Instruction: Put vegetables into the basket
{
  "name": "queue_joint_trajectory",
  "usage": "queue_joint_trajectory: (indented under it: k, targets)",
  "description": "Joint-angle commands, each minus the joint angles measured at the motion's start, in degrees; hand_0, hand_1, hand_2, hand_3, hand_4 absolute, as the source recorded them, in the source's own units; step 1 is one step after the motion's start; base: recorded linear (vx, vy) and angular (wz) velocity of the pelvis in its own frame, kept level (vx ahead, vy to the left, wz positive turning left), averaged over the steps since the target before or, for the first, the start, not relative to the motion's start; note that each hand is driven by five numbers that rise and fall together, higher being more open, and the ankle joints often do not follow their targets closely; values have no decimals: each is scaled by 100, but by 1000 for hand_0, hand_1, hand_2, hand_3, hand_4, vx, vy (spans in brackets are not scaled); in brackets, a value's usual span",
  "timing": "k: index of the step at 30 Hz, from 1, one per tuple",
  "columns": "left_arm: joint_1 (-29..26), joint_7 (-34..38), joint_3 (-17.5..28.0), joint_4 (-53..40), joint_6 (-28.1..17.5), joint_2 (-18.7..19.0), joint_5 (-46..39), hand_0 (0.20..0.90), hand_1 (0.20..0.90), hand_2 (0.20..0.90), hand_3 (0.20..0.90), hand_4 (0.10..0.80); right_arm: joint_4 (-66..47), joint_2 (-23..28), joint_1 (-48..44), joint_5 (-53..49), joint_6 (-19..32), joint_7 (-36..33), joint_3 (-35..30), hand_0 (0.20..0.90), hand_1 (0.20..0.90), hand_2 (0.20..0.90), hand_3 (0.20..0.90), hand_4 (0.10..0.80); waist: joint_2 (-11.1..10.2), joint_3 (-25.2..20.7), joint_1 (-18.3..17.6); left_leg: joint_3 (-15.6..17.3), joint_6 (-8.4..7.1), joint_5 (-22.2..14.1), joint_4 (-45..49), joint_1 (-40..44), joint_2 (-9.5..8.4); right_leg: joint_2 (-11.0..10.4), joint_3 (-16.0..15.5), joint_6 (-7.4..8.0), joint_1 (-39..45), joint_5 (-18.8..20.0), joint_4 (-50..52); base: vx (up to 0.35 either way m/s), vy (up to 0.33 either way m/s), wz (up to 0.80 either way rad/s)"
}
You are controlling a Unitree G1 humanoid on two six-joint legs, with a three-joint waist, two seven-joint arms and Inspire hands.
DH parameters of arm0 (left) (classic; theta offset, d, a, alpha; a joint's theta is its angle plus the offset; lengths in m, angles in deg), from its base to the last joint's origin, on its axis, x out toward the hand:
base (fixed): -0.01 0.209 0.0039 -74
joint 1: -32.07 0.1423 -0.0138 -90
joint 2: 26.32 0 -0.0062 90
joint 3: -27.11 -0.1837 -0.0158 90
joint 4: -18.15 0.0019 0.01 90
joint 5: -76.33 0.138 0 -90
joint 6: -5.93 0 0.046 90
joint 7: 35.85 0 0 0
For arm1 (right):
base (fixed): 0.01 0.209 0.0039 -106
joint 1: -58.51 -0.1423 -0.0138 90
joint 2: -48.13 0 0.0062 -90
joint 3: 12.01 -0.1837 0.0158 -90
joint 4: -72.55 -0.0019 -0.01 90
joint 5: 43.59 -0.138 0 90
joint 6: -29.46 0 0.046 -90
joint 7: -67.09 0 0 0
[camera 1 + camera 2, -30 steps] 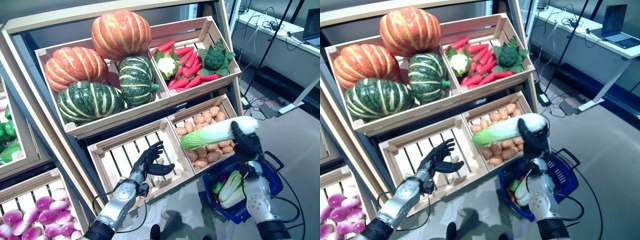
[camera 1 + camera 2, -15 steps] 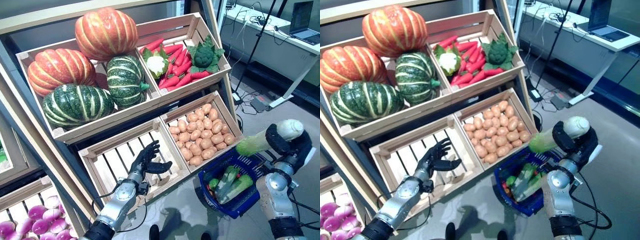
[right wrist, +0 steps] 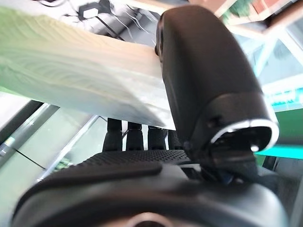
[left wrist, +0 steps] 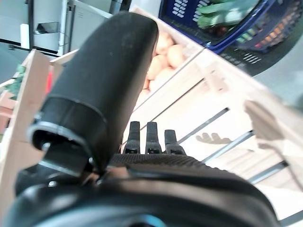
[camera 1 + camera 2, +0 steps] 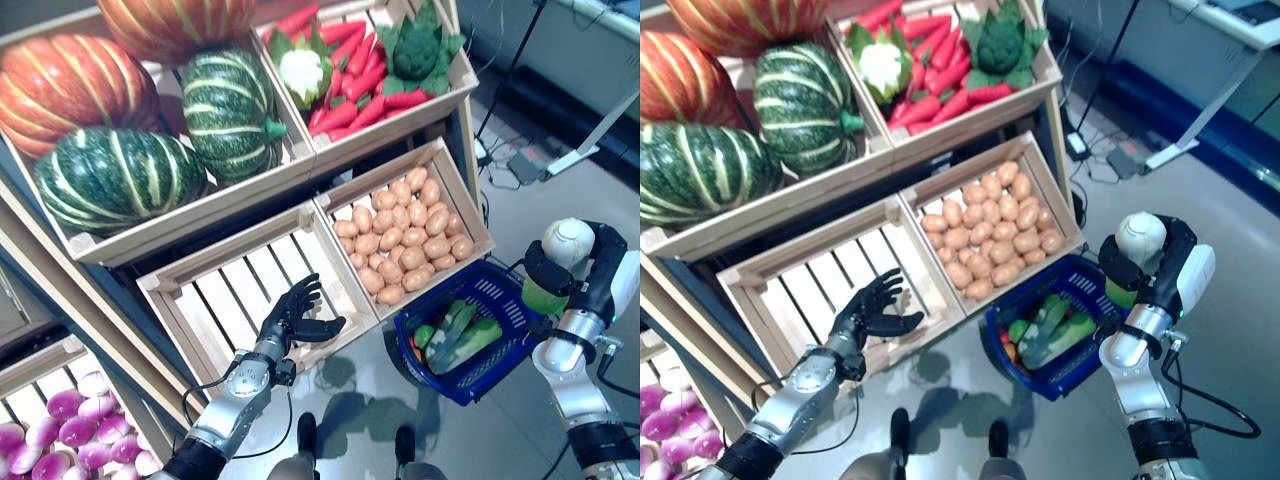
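Holding a cabbage (image 5: 560,262) upright, right hand (image 5: 592,285) w/ fingers wrapped round it just beside the blue basket (image 5: 505,358) w/ greens inside, left hand (image 5: 290,322) loosely spread, holding nothing, over empty crate (image 5: 215,300)

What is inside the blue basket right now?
The blue basket holds pale green leafy vegetables and something orange at one edge; anything beneath them is covered. The right hand holds another cabbage outside it.

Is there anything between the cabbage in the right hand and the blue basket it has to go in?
Nothing visible stands between them. The right hand holds the cabbage just beside the blue basket, whose top is open. Greens already lie inside but leave room. The left hand idles over the empty crate.
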Motion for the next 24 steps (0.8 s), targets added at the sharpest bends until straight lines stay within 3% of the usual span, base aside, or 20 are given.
queue_joint_trajectory:
  k: [1, 9, 13, 18, 24]
  targets:
    - [-861, -1, 113, -539, -612, 135, 40, 900, 900, 900, 900, 800, -26, 613, -1001, -295, 422, 9, 68, 300, 300, 300, 300, 400, 11, 38, 248, -352, 81, -461, 10, -63, 102, 24, -6, -255, -380, 280, 266, -142, -56, 5]
    - [-1818, 229, -158, -394, -1016, -21, 135, 900, 900, 900, 900, 800, 1296, 295, -2159, -1699, 1080, 152, 503, 300, 300, 300, 300, 400, 178, 717, 357, -447, 61, -277, 94, -660, 39, 61, -141, -332, -878, 354, 428, -161, -45, 13]
    - [-2287, 388, -268, -291, -1340, -45, 170, 900, 900, 900, 900, 800, 1962, 171, -2793, -3512, 1965, 618, 255, 300, 300, 300, 300, 400, 331, 1141, 398, -493, 38, -244, 500, -1262, -33, 40, -252, -387, -1390, 303, 810, -163, -40, 7]
    - [-2722, 546, -389, -127, -1507, -95, 218, 900, 900, 900, 900, 800, 2354, 62, -3342, -4399, 2202, 753, 43, 300, 300, 300, 300, 400, 441, 1419, 381, -527, 19, -226, 868, -1830, -169, 26, -304, -403, -1881, 278, 1095, -116, -27, 4]
    - [-2980, 824, -521, 71, -1793, -71, 201, 900, 900, 900, 900, 800, 2862, 104, -3852, -5122, 2200, 655, -27, 300, 300, 300, 300, 400, 567, 1419, 358, -520, 16, -166, 1180, -2654, -282, -24, -286, -387, -2763, 295, 1463, -76, -2, -3]
